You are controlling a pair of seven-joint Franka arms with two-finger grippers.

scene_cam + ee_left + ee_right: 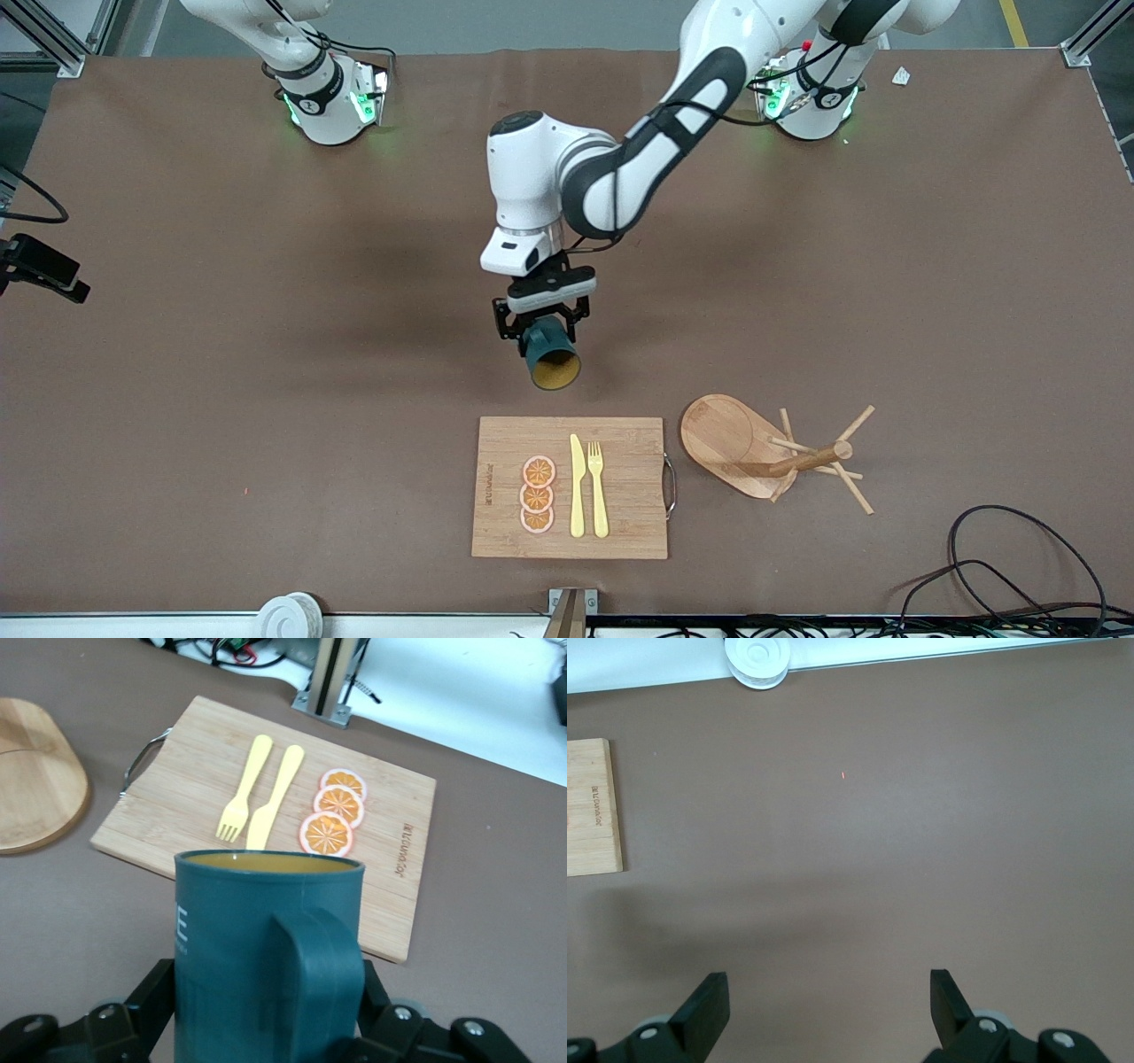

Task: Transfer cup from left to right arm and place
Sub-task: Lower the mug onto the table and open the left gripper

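A: Where is the cup (pixel 551 354)?

B: Off the counter (pixel 266 372), gripped in the left gripper (pixel 542 332). The fingers clamp its teal wall near the base, and its yellow mouth tips toward the front camera. It hangs over bare counter, at about twelve o'clock from the board (pixel 571 487).

A: And the right gripper (pixel 830 1008)?

B: Its wrist view shows the fingers (pixel 704 1010) spread wide with nothing between them, over bare brown counter. The front view shows that arm's base and, cut off at the far left edge, the gripper, well left of the board.

A: So which step is this?

B: Probably the lead-up to setting the cup down with the left gripper. The left arm has the cup lifted; the right arm has not yet met it.

A: What does the next move call for?

B: The left gripper would need to lower the cup to the counter and let go, while the right gripper stays where it is.
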